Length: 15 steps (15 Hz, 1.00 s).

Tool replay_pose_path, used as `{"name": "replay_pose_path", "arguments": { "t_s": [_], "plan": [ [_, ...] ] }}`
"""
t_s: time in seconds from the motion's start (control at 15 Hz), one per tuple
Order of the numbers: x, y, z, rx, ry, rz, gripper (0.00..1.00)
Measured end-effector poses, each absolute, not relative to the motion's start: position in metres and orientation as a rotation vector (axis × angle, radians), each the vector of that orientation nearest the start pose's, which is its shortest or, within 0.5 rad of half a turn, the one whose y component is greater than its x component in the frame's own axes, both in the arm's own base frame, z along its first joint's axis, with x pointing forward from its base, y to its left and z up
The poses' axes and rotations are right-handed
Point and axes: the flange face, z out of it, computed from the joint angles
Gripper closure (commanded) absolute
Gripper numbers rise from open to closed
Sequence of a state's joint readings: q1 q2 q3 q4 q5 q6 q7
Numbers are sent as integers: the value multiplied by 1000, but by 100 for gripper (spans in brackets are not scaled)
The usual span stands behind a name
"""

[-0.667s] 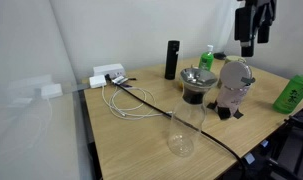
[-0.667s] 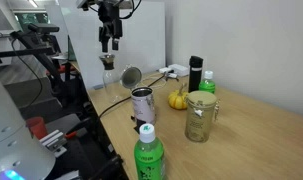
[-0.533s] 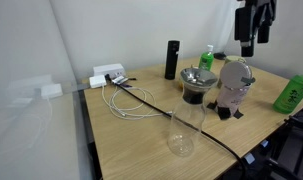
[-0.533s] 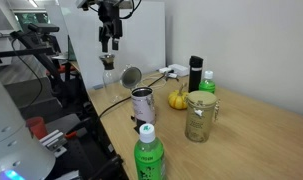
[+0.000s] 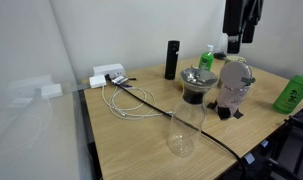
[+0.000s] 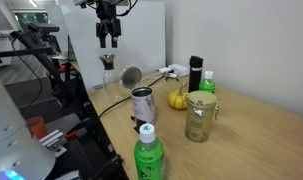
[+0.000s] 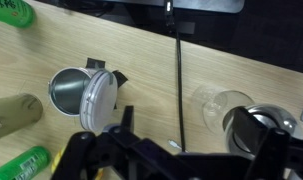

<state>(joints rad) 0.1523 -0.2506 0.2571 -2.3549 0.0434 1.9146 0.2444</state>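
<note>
Seen from the wrist view, left to right: steel tumbler [image 7: 69,90], upright, lid flipped open toward the right; black cable [image 7: 179,70], running straight across the table [image 7: 141,55]; clear glass carafe [image 7: 213,105], mouth up. Gripper [image 7: 169,150], jaws spread wide and empty, hangs high overhead. The tumbler lies below toward the left of that view, the carafe toward the right, and neither is touched.

Wooden table [image 5: 141,140] in an exterior view; glass carafe [image 5: 184,130] upright at six o'clock; white power strip [image 5: 108,75] at ten, white cable [image 5: 126,100] looped beside it; black flask [image 5: 171,59] at twelve; steel canister [image 5: 234,87] at three; green bottle [image 5: 294,92] farther out at three.
</note>
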Motion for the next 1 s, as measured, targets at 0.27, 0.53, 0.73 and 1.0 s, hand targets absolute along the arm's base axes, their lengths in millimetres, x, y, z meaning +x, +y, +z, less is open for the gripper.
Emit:
{"name": "replay_pose_path", "arguments": {
  "t_s": [0.27, 0.53, 0.73, 1.0],
  "plan": [
    [409, 195, 417, -3149, -342, 174, 0],
    [412, 207, 412, -3091, -464, 153, 0],
    [410, 217, 397, -3074, -554, 205, 0],
    [405, 239, 386, -3066, -672, 235, 0]
  ]
}}
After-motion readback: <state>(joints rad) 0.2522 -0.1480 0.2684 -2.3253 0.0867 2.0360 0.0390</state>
